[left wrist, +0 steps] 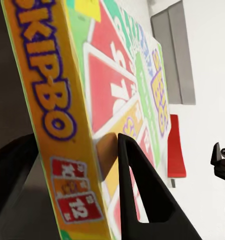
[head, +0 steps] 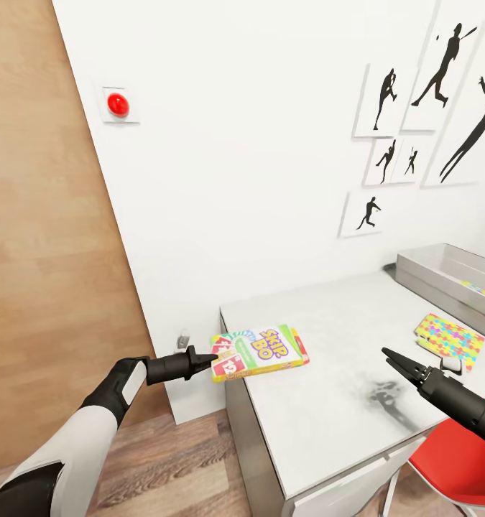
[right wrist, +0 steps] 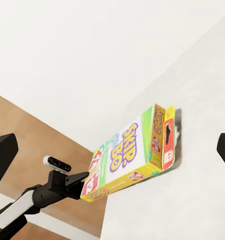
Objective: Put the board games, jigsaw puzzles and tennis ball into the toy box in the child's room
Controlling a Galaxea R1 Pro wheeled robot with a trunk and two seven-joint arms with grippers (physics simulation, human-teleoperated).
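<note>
Head view: left gripper (head: 212,359) clamps 1 Skip-Bo game (head: 260,352) over the table (head: 328,409) edge, right gripper (head: 393,357) empty and apart, the toy box (head: 443,276) likely next.

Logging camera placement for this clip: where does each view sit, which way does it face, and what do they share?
Head view: from the robot's head, down over the table; both arms, left gripper pinching the Skip-Bo box, right gripper open.
Left wrist view: along its fingers, closed on the box.
Right wrist view: across the table toward the box and left arm.
All three share the box.
</note>
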